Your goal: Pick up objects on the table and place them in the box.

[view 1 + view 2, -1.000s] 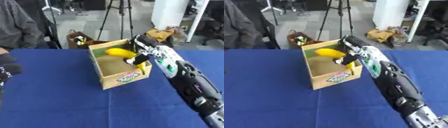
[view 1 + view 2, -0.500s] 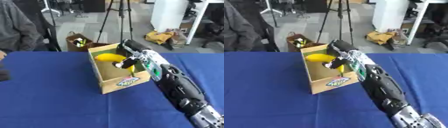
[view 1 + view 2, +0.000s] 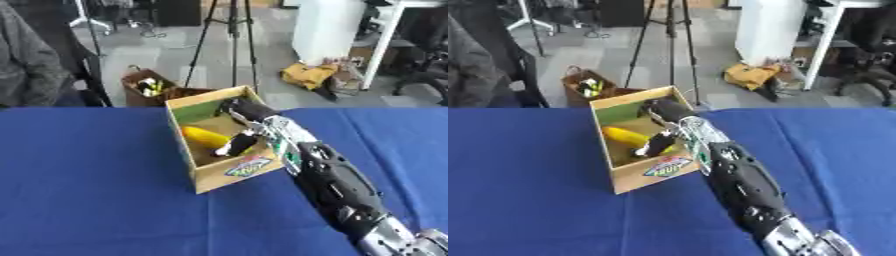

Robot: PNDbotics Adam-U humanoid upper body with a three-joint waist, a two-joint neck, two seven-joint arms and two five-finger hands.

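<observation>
A cardboard box [image 3: 248,169] with a colourful label on its front stands open on the blue table [image 3: 87,190]. A yellow banana [image 3: 203,135] lies low inside it, slanting from the back left. My right arm comes in from the lower right. Its hand [image 3: 239,144] reaches over the box's right wall and into the box. The dark fingers curl down over the banana's right end. My left hand shows in neither view.
Blue cloth stretches to the left and in front of the box. Beyond the table's far edge are a brown basket [image 3: 147,88] on the floor, a tripod [image 3: 232,35] and a seated person [image 3: 31,65] at the far left.
My right hand has gone down into the box with the banana, which was held above the rim before. My left hand, at the left edge a second ago, has left the view.
</observation>
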